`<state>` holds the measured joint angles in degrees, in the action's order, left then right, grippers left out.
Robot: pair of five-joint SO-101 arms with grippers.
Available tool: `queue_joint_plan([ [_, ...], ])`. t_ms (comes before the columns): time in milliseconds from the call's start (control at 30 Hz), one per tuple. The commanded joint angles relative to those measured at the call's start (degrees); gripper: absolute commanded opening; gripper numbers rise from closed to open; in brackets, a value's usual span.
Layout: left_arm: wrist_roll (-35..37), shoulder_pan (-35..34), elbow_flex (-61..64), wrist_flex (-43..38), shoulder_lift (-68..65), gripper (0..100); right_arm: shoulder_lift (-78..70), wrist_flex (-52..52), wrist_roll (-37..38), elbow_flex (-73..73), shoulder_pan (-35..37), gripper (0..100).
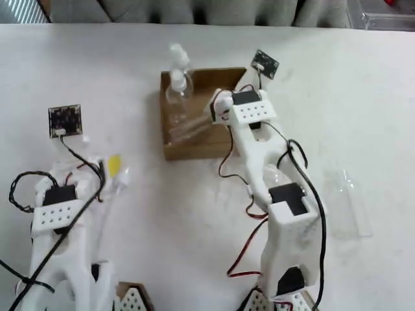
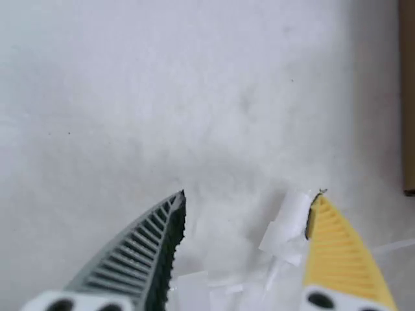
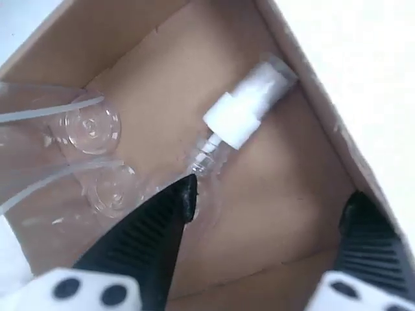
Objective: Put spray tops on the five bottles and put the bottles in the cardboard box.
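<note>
The cardboard box [image 1: 194, 150] sits mid-table with clear bottles lying inside. Two bottles with white spray tops lean out over its far left corner. My right gripper [image 1: 219, 107] hangs open over the box's right side. Below its fingers [image 3: 271, 194] lies a capped bottle [image 3: 243, 113], beside two clear bottle bases [image 3: 91, 126]. My left gripper [image 1: 107, 170] is open low over the table at front left. A loose white spray top [image 2: 285, 223] lies between its fingers [image 2: 251, 197], against the yellow one [image 2: 334, 246]. A bare bottle [image 1: 350, 197] lies at the right.
Another clear bottle [image 1: 277, 175] shows partly under the right arm. The box's edge [image 2: 408, 97] appears at the border of the left wrist view. Two small circuit boards [image 1: 65, 120] [image 1: 265, 63] on wires stick up from the arms.
</note>
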<state>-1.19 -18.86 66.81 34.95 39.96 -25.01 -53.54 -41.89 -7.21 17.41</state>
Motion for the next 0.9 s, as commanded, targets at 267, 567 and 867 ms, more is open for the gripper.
queue_joint_plan([
  [267,-0.9,0.8,-0.4,-1.3,1.2,29,3.6,0.5,-0.5,-2.0,-3.1,18.7],
  [567,-0.9,0.8,-0.4,-1.2,1.2,29,3.1,4.7,-0.1,-1.8,-3.5,18.7],
  [867,-1.0,0.9,0.1,-1.3,1.4,29,-0.9,8.6,0.1,-2.0,-4.7,18.6],
])
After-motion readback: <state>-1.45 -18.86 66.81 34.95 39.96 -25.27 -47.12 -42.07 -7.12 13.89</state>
